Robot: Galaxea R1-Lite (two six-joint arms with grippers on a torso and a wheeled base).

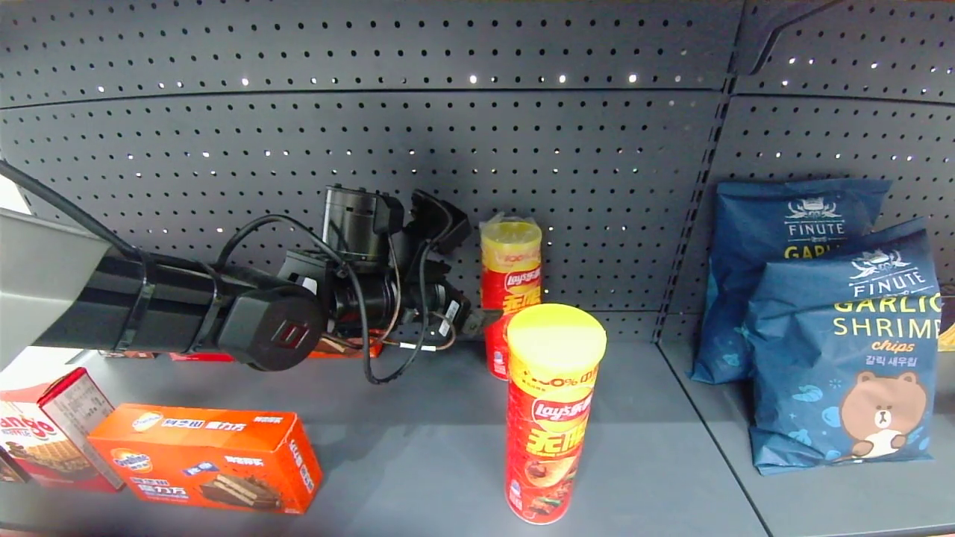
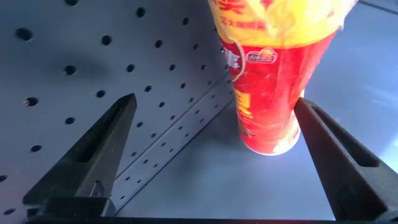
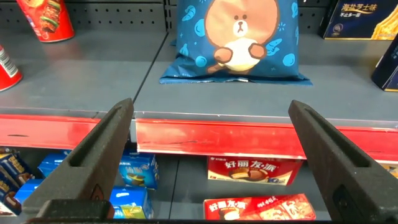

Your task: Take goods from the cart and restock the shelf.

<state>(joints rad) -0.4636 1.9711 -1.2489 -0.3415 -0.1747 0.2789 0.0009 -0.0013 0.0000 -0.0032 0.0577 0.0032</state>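
Two red chip cans with yellow lids stand on the grey shelf (image 1: 418, 447): one at the back (image 1: 511, 287) against the pegboard, one nearer the front (image 1: 553, 418). My left arm lies across the shelf from the left, and its gripper (image 1: 477, 321) sits just left of the back can's lower half. In the left wrist view that gripper (image 2: 216, 102) is open, with the back can (image 2: 273, 81) standing upright just beyond its fingertips and not clamped. My right gripper (image 3: 211, 107) is open and holds nothing, in front of the shelf's red front edge (image 3: 211, 134).
An orange biscuit box (image 1: 209, 459) and a red wafer box (image 1: 52, 429) lie at the shelf's front left. Blue shrimp chip bags (image 1: 843, 358) lean at the right, beyond a divider line; one bear-printed bag (image 3: 236, 37) faces the right wrist. Boxes (image 3: 255, 171) fill the lower shelf.
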